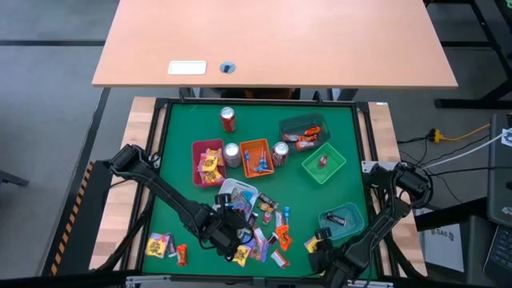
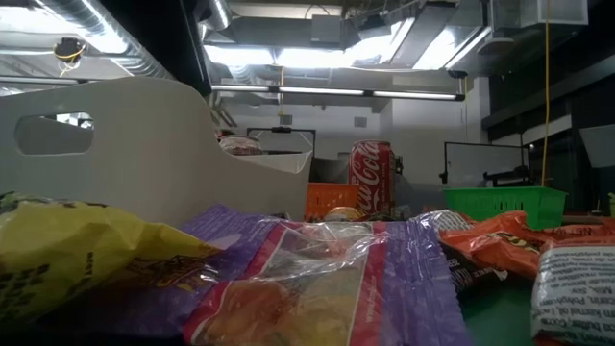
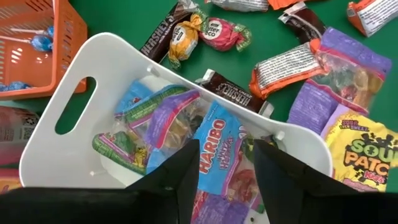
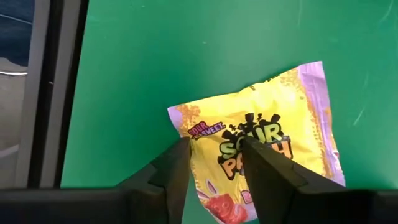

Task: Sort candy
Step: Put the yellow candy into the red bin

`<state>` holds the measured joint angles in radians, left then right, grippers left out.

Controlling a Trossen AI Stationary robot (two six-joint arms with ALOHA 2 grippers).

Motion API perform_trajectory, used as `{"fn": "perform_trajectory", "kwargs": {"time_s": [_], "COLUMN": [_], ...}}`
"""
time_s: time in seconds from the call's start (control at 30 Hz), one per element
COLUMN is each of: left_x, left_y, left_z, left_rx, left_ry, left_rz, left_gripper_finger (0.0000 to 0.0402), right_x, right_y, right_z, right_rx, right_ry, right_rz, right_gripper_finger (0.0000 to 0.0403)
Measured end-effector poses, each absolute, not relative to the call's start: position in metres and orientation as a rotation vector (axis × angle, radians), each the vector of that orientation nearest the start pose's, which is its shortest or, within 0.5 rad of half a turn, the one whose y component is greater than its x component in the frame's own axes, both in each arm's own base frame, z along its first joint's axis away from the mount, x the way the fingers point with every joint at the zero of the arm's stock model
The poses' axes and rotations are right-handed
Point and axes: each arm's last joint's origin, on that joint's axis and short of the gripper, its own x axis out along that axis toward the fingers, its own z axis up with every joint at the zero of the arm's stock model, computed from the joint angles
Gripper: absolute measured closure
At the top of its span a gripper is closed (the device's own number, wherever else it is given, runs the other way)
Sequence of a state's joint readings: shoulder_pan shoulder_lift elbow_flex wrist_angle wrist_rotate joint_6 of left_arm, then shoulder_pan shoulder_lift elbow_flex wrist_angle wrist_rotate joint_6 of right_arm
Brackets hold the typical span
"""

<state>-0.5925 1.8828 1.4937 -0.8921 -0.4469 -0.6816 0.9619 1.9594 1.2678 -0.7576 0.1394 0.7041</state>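
Observation:
Wrapped candy lies loose on the green mat [image 1: 270, 228], and a smaller heap [image 1: 164, 246] lies near the left corner. My left gripper [image 3: 227, 180] is open above the white tray [image 3: 74, 155], which holds several gummy bags, among them a blue Haribo bag [image 3: 214, 146]. My right gripper [image 4: 214, 171] is open near the mat's near edge. Its fingers stand over a yellow Sour Patch bag [image 4: 267, 146] that lies flat on the mat, also seen in the high view as the yellow bag [image 1: 318, 238]. My left gripper touches nothing that shows. My right gripper comes at the yellow bag from above, with one finger [image 4: 177, 171] over its left edge [image 4: 186, 121] and the other over its middle. I cannot tell whether the fingers touch it.
Other trays stand farther back: pink [image 1: 208, 164], orange [image 1: 256, 158], dark [image 1: 304, 132], green [image 1: 324, 162], and teal [image 1: 342, 224] near the right arm. Three soda cans [image 1: 228, 118] [image 1: 232, 154] [image 1: 280, 152] stand among them. A raised frame [image 1: 160, 160] borders the mat.

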Motion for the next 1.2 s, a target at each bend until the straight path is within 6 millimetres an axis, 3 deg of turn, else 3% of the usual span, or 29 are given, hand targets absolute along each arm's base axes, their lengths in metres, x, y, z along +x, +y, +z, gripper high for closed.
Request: {"fn": "perform_trajectory", "kwargs": {"time_s": [0.4,0.53,0.77,1.03,1.2], "left_x": [0.321,0.317,0.307,0.29,0.277], "left_y": [-0.209,-0.216,-0.233,-0.255,-0.269], "left_z": [0.229,0.229,0.23,0.23,0.23], "left_rx": [-0.068,-0.07,-0.142,-0.189,-0.23], "left_ry": [1.013,1.015,1.018,1.015,1.014], "left_rz": [0.257,0.225,0.185,0.163,0.156], "left_gripper_finger": [0.0301,0.0315,0.0325,0.0325,0.0325], "right_x": [0.21,0.215,0.239,0.282,0.312], "right_y": [0.293,0.295,0.3,0.288,0.27], "right_z": [0.142,0.148,0.178,0.226,0.247], "right_rx": [-0.194,-0.203,-0.233,-0.354,-0.511], "right_ry": [1.369,1.369,1.3,1.175,1.054], "right_rz": [0.188,0.202,0.275,0.38,0.436], "right_gripper_finger": [0.0394,0.0385,0.0397,0.0393,0.04]}}
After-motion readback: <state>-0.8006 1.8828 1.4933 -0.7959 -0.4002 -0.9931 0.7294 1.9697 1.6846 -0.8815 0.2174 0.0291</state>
